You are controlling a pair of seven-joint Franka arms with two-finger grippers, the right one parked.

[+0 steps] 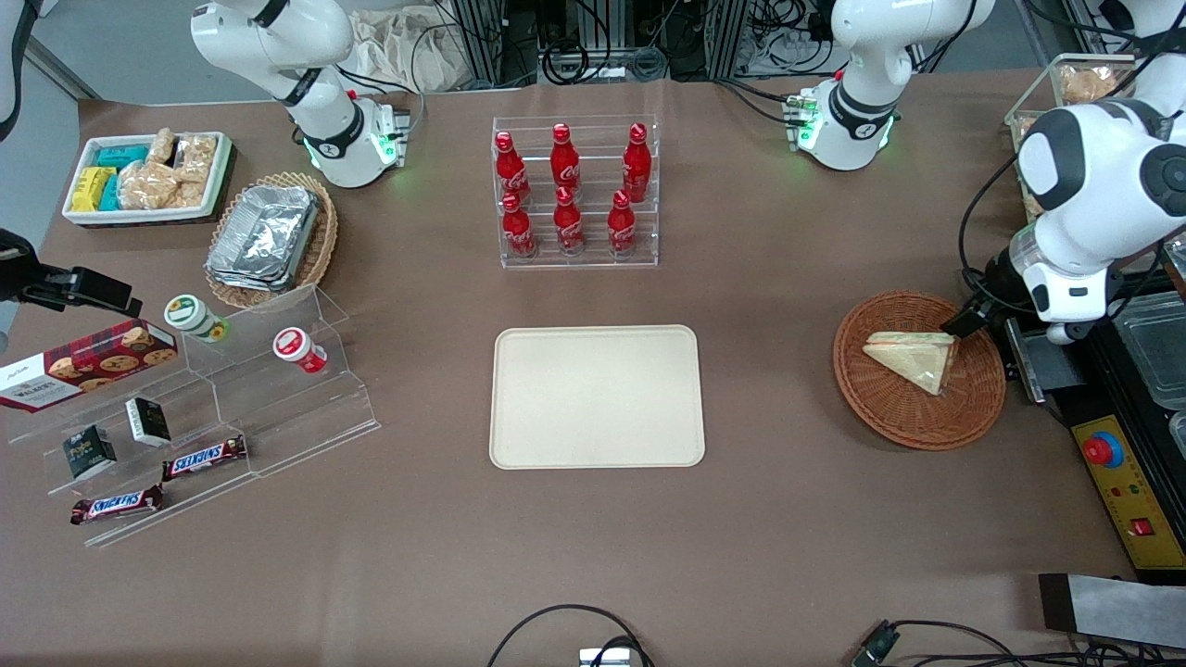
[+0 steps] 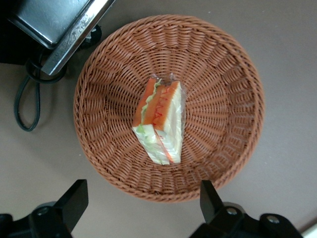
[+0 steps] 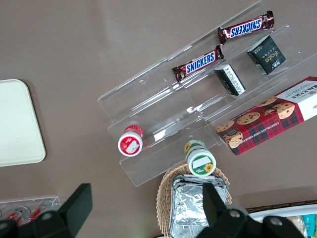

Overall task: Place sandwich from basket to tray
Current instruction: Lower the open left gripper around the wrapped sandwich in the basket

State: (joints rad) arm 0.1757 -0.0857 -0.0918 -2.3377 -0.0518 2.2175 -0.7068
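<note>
Gripper (image 2: 141,210) is hovering above the basket (image 2: 228,64) with fingers spread, sandwich (image 2: 159,121) lying ungrasped inside, tray (image 1: 597,396) awaiting it.

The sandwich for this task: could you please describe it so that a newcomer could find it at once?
Toward the working arm's end of the table sits a round reddish-brown wicker basket, with the open gripper above it. The sandwich lies alone inside: a clear-wrapped triangular wedge of pale bread with orange and green filling. The lighter basket holds foil containers instead.
</note>
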